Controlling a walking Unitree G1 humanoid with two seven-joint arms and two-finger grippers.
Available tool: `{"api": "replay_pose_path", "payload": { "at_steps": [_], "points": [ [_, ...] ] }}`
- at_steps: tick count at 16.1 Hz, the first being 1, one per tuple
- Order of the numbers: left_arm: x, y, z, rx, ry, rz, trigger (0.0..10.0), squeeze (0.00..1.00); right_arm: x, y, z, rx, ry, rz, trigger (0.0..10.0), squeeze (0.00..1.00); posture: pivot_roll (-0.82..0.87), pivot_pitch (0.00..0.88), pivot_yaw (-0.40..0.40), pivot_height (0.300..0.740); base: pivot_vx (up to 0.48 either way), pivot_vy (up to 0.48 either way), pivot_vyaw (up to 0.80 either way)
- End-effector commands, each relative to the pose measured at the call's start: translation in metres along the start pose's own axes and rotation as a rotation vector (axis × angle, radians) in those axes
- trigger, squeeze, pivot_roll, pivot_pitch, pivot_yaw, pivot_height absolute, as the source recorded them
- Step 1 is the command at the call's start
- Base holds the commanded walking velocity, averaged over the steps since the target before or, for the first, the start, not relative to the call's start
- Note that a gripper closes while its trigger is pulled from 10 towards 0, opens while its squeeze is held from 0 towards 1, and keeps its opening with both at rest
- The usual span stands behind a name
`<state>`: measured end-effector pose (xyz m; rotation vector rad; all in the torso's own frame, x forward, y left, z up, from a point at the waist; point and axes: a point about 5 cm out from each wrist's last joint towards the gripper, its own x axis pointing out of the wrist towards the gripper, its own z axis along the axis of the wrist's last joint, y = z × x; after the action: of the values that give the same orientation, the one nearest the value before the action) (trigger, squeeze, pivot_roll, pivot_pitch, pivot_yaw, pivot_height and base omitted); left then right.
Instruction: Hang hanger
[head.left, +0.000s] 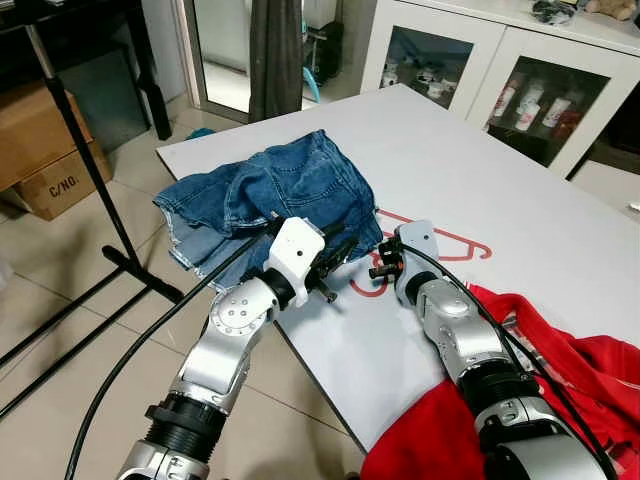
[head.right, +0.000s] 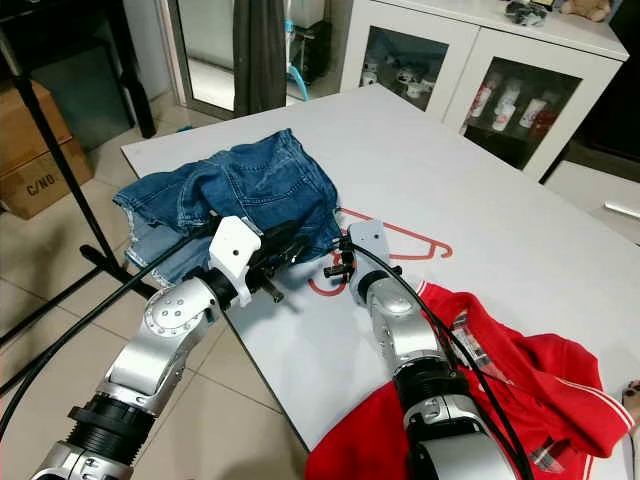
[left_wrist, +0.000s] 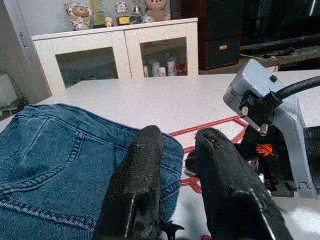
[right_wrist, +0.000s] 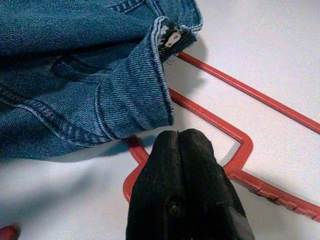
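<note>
Nearest us, our right tool (right_wrist: 187, 145) hovers closed and empty over the red hanger (right_wrist: 240, 150), which lies flat on the white bench (head.left: 520, 190), partly under the denim shorts (head.left: 270, 190). At nine o'clock, our left tool (left_wrist: 175, 165) is slightly parted above the shorts' hem.

2 silver arms, black cables, black fingers (left_wrist: 140, 190)

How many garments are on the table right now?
2. The blue denim garment lies at the table's left corner, covering part of the red hanger; the red garment lies at the near right edge.
</note>
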<state>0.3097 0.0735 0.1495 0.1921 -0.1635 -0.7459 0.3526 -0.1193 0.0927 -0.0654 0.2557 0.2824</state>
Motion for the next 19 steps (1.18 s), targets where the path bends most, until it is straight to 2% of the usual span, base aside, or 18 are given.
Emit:
{"api": "replay_pose_path", "payload": {
  "at_steps": [1, 10, 11, 13, 17, 19],
  "points": [
    [0.002, -0.004, 0.004, 0.010, -0.015, -0.015, 10.0, 0.00, 0.000, -0.003, 0.001, -0.005, -0.003, -0.009, 10.0, 0.00, 0.12, 0.084, -0.091, 0.740, 0.000, 0.000, 0.00],
    [0.001, -0.004, 0.003, 0.009, -0.014, -0.014, 10.0, 0.00, 0.002, -0.002, -0.001, -0.015, 0.001, -0.008, 10.0, 0.00, 0.12, 0.084, -0.091, 0.740, 0.000, 0.000, 0.00],
    [0.003, -0.005, 0.004, 0.008, -0.017, -0.025, 10.0, 0.00, -0.029, 0.009, -0.025, -0.102, 0.120, 0.351, 10.0, 0.00, 0.09, 0.082, -0.083, 0.740, 0.000, 0.000, 0.00],
    [0.004, -0.006, 0.004, 0.008, -0.018, -0.031, 10.0, 0.00, -0.052, 0.021, -0.034, -0.115, 0.180, 0.568, 10.0, 0.00, 0.09, 0.082, -0.083, 0.740, 0.000, 0.000, 0.00],
    [0.003, -0.005, 0.004, 0.008, -0.017, -0.027, 10.0, 0.00, -0.062, 0.021, -0.032, -0.120, 0.189, 0.621, 10.0, 0.00, 0.09, 0.083, -0.081, 0.740, 0.000, 0.000, 0.00],
    [0.003, -0.005, 0.004, 0.009, -0.018, -0.028, 10.0, 0.00, -0.074, 0.018, -0.021, -0.092, 0.176, 0.670, 10.0, 0.00, 0.09, 0.083, -0.079, 0.740, 0.000, 0.000, 0.00]
  ]
}}
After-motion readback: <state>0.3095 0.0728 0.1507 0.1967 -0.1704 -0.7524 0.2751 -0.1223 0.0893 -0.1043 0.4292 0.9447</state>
